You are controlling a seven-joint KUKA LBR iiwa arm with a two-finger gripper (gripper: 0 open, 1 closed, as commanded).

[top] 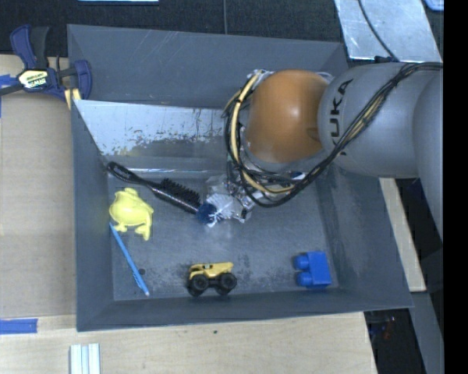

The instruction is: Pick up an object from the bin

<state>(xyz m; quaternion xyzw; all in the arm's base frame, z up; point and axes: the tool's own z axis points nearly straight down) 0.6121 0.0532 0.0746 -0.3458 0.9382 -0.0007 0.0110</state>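
Hand (228,202) low at frame centre beside black brush (162,191), grip unreadable; could knock it aside, closing on nothing.

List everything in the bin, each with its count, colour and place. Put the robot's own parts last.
bin: one, grey metal, holds all the loose things below
brush: one, black, left of centre, lying slantwise
toy figure: one, yellow, left side, just below the brush
stick: one, blue and thin, lower left, slanting down from the toy figure
toy truck: one, yellow with black wheels, middle of the near edge
block: one, blue, lower right
small piece: one, blue, at the brush's right end; its kind is unclear
gripper: one, silvery, mid-bin beside the small piece
cover: one, orange, on the wrist
arm: one, grey, from the right
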